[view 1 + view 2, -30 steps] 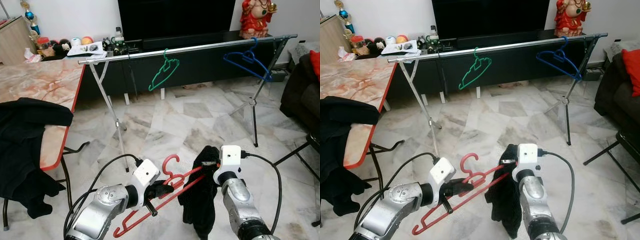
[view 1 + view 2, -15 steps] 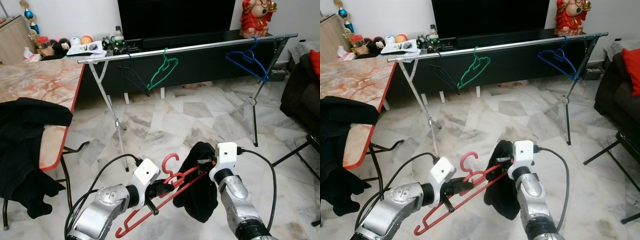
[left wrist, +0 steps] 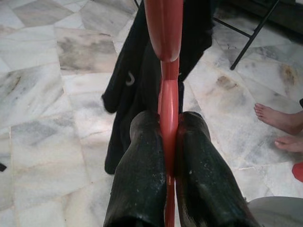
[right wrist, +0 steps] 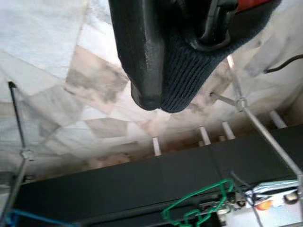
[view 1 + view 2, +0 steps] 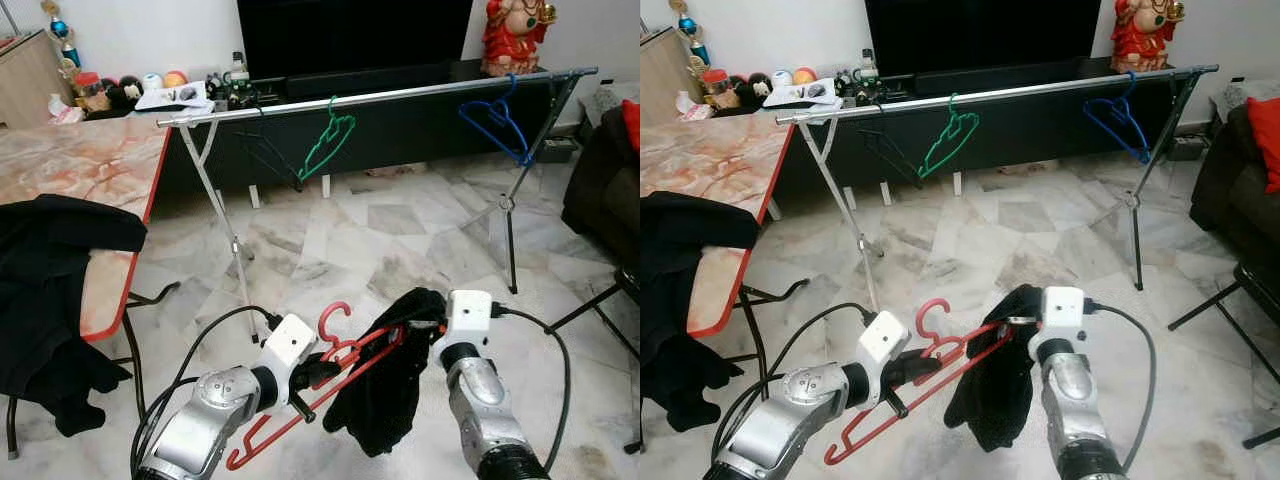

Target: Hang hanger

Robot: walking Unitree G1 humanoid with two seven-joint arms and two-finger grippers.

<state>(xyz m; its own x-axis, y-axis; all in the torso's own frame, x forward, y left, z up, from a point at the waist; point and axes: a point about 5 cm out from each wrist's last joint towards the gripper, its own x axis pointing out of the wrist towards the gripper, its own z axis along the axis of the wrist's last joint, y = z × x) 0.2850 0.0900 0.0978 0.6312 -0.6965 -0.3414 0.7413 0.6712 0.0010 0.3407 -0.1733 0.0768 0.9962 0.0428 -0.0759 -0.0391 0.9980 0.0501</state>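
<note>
My left gripper point(image 5: 318, 372) is shut on the neck of a red hanger point(image 5: 372, 343), low in front of me; its hook points up. In the left wrist view both black fingers point(image 3: 142, 179) pinch the red hanger point(image 3: 166, 99). A black garment point(image 5: 375, 400) hangs over the hanger's right end and down towards the floor. My right gripper point(image 5: 428, 322) is shut on the garment's top edge, just right of the hanger; the right wrist view shows dark knit fabric point(image 4: 189, 80) pressed against one finger point(image 4: 142, 47). Farther off, the metal clothes rail point(image 5: 400, 95) runs across the room.
A green hanger point(image 5: 328, 145), a blue hanger point(image 5: 497, 125) and a thin black hanger point(image 5: 270, 160) hang on the rail. To the left, a marble-topped table point(image 5: 70, 170) carries black clothing point(image 5: 50, 270). A dark sofa point(image 5: 605, 170) is on the right. A person's bare feet point(image 3: 279, 120) stand nearby.
My right gripper has shifted slightly right with the garment. The cloth now spreads wider along the hanger's right end instead of hanging straight down. The blue hanger has swung on the rail.
</note>
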